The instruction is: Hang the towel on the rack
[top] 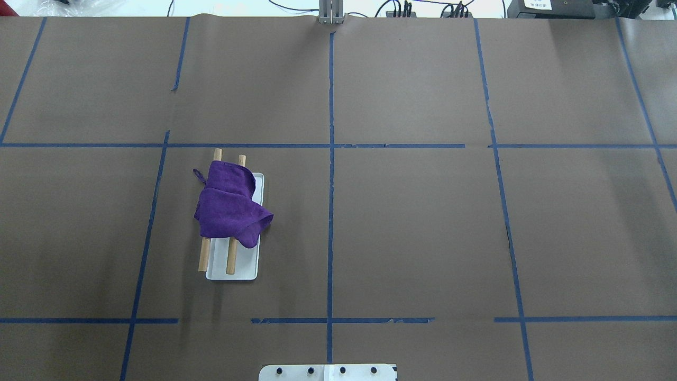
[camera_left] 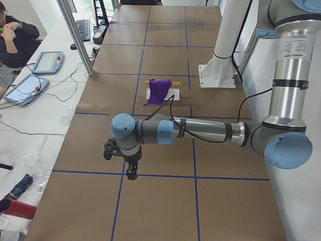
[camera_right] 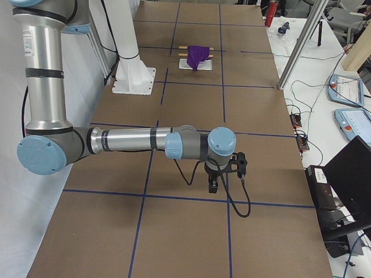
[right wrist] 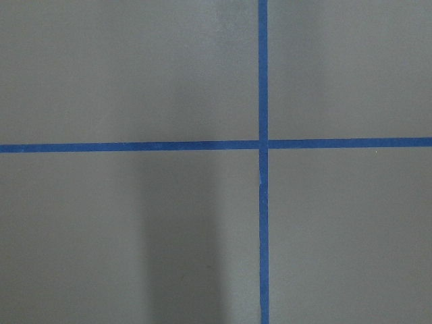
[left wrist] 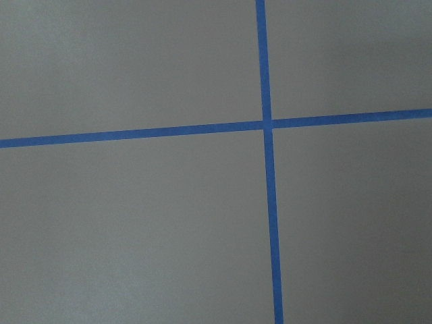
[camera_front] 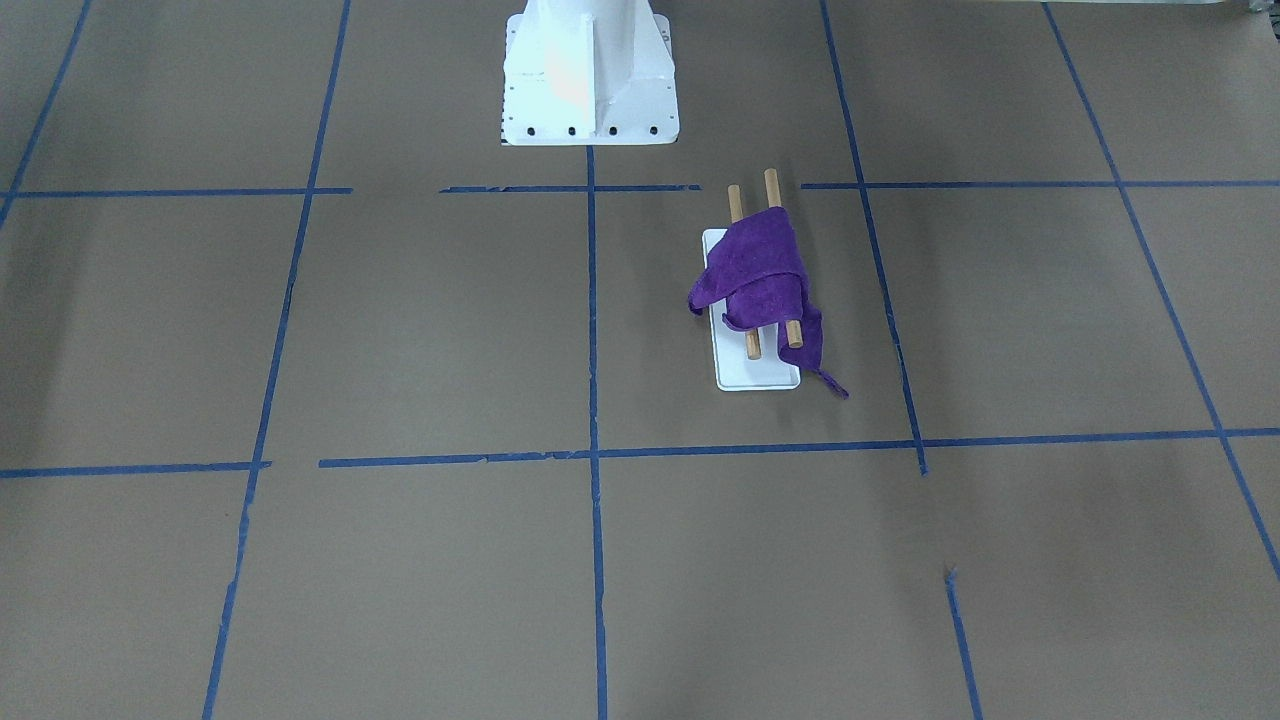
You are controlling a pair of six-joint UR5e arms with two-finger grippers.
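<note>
A purple towel (camera_front: 765, 272) lies draped in a bunch over both brown dowels of the rack (camera_front: 758, 376); one corner hangs down to the table. Towel (top: 227, 207) and rack (top: 244, 264) also show in the overhead view, left of centre. My left gripper (camera_left: 131, 174) hangs over the table's near end in the exterior left view, far from the towel (camera_left: 159, 89). My right gripper (camera_right: 213, 187) hangs over the opposite end, far from the towel (camera_right: 198, 54). I cannot tell whether either gripper is open or shut. Both wrist views show only brown paper and blue tape.
The white robot pedestal (camera_front: 590, 85) stands at the robot's edge of the table, close to the rack. Blue tape lines (top: 330, 159) cross the brown paper. Tablets (camera_left: 47, 61), cables and a seated person are beyond the far edge.
</note>
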